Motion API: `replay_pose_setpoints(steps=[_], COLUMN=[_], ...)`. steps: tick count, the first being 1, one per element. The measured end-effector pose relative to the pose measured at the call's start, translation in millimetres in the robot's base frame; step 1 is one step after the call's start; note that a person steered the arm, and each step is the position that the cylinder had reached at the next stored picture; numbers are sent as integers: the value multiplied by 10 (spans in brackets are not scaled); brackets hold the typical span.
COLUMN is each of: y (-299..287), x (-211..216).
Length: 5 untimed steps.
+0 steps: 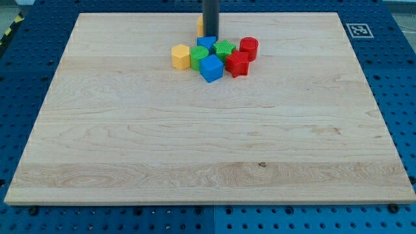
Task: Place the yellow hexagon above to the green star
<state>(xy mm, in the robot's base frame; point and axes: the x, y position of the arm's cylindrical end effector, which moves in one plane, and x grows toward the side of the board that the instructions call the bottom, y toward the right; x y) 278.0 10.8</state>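
wooden board [208, 149] lying on a blue pegboard table [26, 65], seen from one camera looking down at a slant. a dark rod [210, 16] comes down from the view's top, a little left of centre. my tip [210, 36] rests at the board's surface near the top edge. it is a plain rod with no jaws, so it holds nothing.

blocks sit in one tight cluster just below my tip. just left of the rod, partly hidden behind it, a sliver of a yellow block [200, 26] shows; its shape cannot be made out. the yellow hexagon [181, 56] is the leftmost block of the cluster, below and to the left of my tip and apart from it. touching its right side is a green block [198, 57], rounded in outline. above and right of that is a blue block [207, 43], directly below my tip and closest to it; whether they touch cannot be told. to the right of the blue block sits the green star [225, 49], with ridged edges. the yellow hexagon lies to the left of the green star and slightly lower in the view, with the green block between them.

a blue cube [211, 67] sits at the cluster's bottom, turned corner-on. right of it is a red star [237, 64], and above that a red cylinder [249, 47], the rightmost block.

a black and white marker [359, 30] is printed at the board's top right corner.
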Motion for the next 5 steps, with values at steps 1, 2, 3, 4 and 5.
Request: replay_pose_setpoints(steps=[1,2,3,4,5], y=[-131,-413,-418,-717,-1176], x=[-6,-110,-336,-470,-470])
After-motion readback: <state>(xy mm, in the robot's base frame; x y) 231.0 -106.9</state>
